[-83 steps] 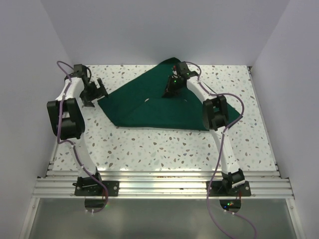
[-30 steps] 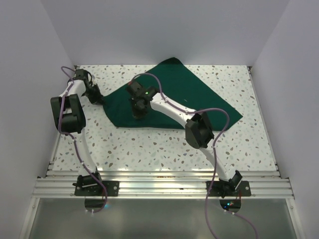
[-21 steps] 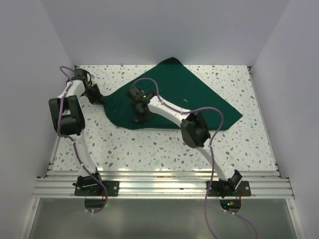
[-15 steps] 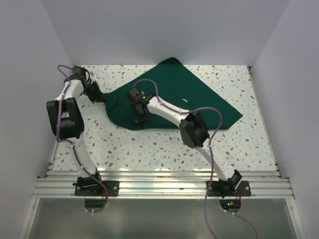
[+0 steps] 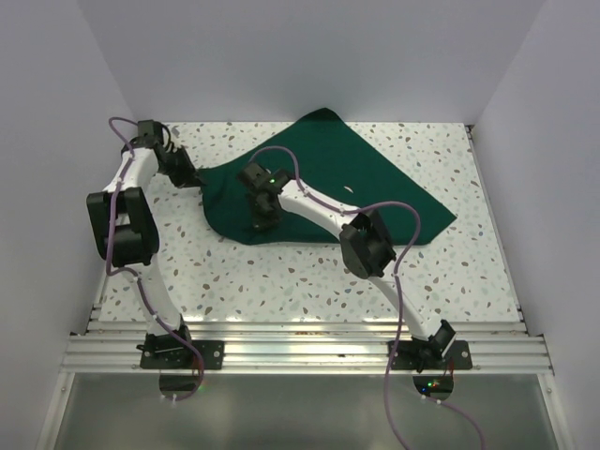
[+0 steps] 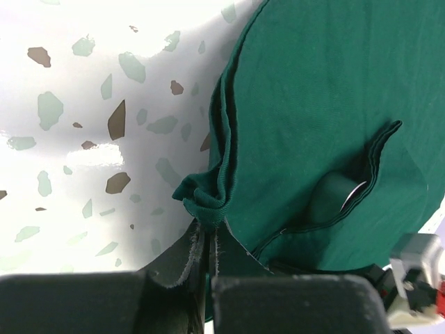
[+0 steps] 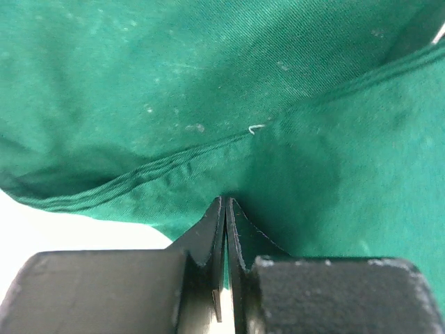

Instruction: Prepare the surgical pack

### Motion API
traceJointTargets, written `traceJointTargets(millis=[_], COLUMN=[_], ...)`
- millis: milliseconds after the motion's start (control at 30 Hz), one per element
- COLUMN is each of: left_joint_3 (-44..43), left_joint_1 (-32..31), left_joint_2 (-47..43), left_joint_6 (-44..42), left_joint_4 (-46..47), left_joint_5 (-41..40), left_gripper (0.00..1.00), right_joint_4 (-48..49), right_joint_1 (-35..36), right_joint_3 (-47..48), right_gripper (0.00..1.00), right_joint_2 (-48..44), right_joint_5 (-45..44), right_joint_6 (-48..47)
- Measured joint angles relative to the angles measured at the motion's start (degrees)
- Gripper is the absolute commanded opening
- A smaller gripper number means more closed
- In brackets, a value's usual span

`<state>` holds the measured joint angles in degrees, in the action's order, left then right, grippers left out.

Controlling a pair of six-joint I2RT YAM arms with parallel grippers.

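The dark green drape (image 5: 347,187) of the surgical pack lies spread over the back middle of the speckled table (image 5: 281,281). My left gripper (image 5: 187,177) is shut on the drape's bunched left corner (image 6: 204,197), its jaws pressed together on the cloth (image 6: 206,233). My right gripper (image 5: 262,221) points down at the drape's front left part. In the right wrist view its jaws (image 7: 227,207) are closed on the cloth just short of a hem (image 7: 174,163). A small shiny sliver (image 6: 352,194) peeks from under a fold beside a bump in the cloth.
White walls close in the table at the back and on both sides. The right arm's elbow (image 5: 364,246) hangs over the drape's front edge. An aluminium rail (image 5: 300,342) with both arm bases runs along the near edge.
The right arm swung from the back middle to the drape's front left, and the cloth now lies opened toward the right. In the last second the left gripper drew its corner slightly backward.
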<state>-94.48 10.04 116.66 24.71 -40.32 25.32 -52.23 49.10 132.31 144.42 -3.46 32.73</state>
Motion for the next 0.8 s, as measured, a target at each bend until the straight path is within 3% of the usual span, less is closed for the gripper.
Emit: traceJointTargets(millis=[800], left_joint_3=[-0.79], left_joint_1=[-0.81], left_joint_2=[-1.88], left_joint_6=[3.30], left_joint_4=[0.55], left_joint_5=[2.86], left_gripper=[0.00], right_joint_4=[0.68], right_joint_1=[0.76], right_joint_3=[-1.55], right_gripper=[0.02], right_joint_2=[0.04], right_joint_5=[0.09], right_joint_6=[0.15])
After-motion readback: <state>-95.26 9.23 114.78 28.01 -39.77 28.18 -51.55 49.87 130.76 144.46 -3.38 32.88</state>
